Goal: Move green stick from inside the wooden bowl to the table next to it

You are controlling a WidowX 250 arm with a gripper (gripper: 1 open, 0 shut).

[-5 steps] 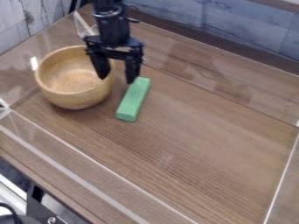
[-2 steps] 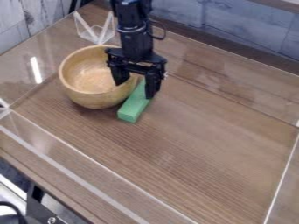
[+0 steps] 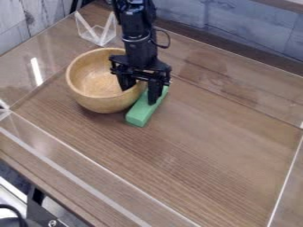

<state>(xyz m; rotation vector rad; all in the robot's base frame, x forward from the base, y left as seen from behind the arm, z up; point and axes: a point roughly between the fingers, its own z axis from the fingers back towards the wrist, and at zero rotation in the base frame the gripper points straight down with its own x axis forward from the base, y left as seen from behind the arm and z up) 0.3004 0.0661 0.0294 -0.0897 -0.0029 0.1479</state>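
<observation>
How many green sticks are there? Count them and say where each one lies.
1. The green stick lies on the table beside the wooden bowl, under the gripper. The bowl's visible inside holds none.

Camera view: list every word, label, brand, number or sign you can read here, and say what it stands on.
None: no readable text anywhere in this view.
The green stick, wooden bowl, table and gripper show plain surfaces, no lettering or marks.
Its clear plastic walls carry only reflections.
</observation>
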